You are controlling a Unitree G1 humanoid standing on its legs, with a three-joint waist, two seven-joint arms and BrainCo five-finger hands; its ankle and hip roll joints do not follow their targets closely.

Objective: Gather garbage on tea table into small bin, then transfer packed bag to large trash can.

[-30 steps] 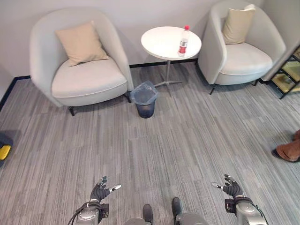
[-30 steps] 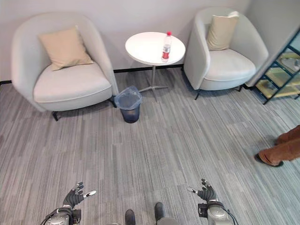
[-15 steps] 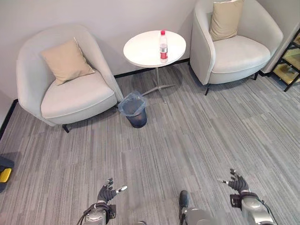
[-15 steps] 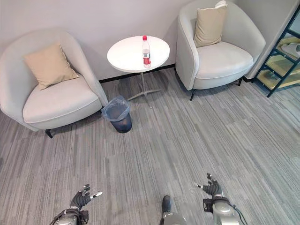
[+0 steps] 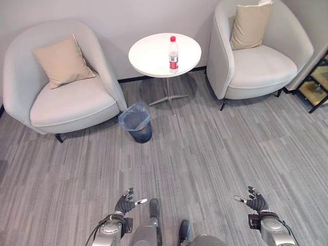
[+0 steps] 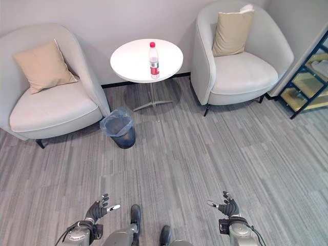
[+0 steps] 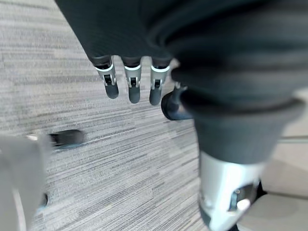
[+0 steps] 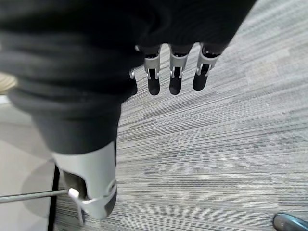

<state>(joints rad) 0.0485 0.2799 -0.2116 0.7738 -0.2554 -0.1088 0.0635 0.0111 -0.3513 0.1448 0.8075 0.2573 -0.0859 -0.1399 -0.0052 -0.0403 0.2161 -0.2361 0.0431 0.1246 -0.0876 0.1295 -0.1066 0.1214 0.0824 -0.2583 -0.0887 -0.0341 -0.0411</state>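
A grey striped carpet [image 5: 215, 148] covers the floor. Two pale round-backed armchairs are set against the wall: the left armchair [image 5: 61, 97] carries a tan cushion [image 5: 60, 60], and the right armchair [image 5: 259, 56] carries a second tan cushion [image 5: 250, 24] propped upright against its back. Between the chairs a round white tea table [image 5: 154, 56] is placed on a thin metal stem. At the far right edge a dark shelf unit [image 5: 318, 82] is partly seen.

A small bin [image 5: 137, 122], lined with a thin bluish bag (the bag's rim is folded over the top), is placed on the carpet in front of the table, near the left armchair's front corner. A clear plastic bottle [image 5: 173, 54] with a red cap and a red label is seen standing upright on the table, towards its right side.

Near the bottom of the head views, well apart from the table, both hands are held low over the carpet. The left hand [image 5: 127, 203] is spread with relaxed fingers, nothing being held. The right hand [image 5: 254, 203] is likewise spread and empty, with straight fingers [image 8: 174, 77] confirmed in its wrist view.
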